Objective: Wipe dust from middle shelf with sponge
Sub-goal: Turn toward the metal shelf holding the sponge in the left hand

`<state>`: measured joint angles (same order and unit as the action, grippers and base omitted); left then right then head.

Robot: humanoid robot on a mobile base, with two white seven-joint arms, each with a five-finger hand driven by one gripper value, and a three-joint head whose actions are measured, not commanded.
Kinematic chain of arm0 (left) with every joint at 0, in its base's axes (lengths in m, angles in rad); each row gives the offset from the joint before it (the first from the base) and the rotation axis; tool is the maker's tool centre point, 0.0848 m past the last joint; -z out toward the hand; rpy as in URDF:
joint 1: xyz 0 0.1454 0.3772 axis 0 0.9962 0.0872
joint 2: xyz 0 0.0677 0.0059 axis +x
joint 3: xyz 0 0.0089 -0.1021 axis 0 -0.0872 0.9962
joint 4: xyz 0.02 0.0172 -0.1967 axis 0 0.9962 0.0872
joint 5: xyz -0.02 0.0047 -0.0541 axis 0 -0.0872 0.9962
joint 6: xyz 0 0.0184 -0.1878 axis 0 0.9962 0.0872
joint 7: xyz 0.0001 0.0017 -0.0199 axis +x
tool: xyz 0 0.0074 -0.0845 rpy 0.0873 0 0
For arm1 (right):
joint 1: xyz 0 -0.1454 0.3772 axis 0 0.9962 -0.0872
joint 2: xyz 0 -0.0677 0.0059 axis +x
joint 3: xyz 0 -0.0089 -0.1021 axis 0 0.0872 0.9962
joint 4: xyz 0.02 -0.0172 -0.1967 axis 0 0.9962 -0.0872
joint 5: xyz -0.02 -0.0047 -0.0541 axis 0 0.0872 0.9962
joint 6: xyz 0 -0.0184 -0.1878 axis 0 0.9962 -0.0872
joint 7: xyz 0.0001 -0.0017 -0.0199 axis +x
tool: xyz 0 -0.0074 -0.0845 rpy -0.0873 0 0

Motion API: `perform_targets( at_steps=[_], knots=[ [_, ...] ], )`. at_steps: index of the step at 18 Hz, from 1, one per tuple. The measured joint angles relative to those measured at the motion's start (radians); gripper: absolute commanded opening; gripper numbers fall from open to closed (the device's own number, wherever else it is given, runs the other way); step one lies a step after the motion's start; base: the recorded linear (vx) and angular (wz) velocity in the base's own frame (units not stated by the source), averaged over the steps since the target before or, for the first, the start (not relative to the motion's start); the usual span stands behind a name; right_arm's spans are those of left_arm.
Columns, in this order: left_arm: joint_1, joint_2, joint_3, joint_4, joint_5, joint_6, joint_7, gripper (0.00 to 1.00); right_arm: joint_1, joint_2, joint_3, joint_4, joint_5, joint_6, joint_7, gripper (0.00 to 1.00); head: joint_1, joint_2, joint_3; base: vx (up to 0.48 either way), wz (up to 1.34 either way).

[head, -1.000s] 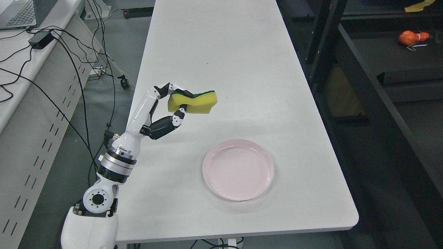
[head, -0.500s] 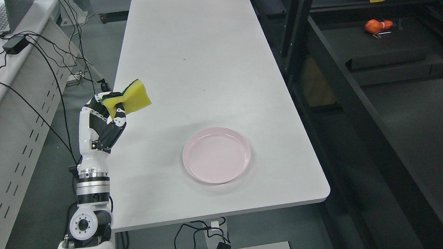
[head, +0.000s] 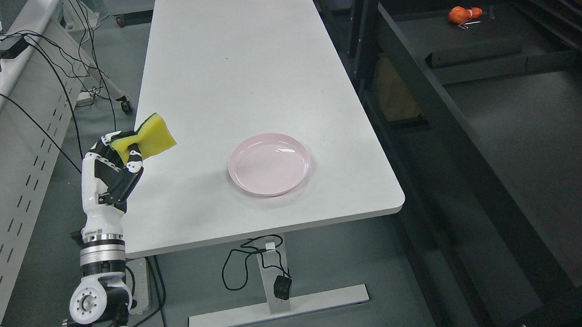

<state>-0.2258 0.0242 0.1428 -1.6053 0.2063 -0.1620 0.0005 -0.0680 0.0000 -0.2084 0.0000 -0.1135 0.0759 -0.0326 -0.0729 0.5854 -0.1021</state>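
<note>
My left hand (head: pixel 121 155) is raised at the left edge of the white table (head: pixel 226 72), fingers curled around a yellow sponge (head: pixel 151 136) with a green scrub side. The sponge sticks out to the right of the hand, above the table's left edge. The dark shelf unit (head: pixel 498 122) stands to the right of the table; its wide dark board fills the right side of the view. My right arm is out of view.
A pink plate (head: pixel 269 163) lies on the table near the middle of its front. An orange object (head: pixel 462 14) lies on the shelf at the back. A grey desk with cables (head: pixel 28 87) stands at left. A black plug (head: pixel 281 286) lies by the table foot.
The whole picture has shifted: the camera moved back and to the right, showing more of the shelf. My left hand turned upright and drew back to the table's left edge, still holding the sponge.
</note>
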Motion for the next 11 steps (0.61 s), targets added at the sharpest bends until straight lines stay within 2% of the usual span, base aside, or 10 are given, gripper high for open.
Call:
perform_targets(
  at_steps=[11],
  knots=[
    [0.040,0.054,0.050,-0.051,0.008,0.010,-0.002,0.00,0.000,0.000,0.000,0.000,0.000,0.000,-0.004,1.00,0.0000,0.000,0.000,-0.340,-0.17]
  ],
)
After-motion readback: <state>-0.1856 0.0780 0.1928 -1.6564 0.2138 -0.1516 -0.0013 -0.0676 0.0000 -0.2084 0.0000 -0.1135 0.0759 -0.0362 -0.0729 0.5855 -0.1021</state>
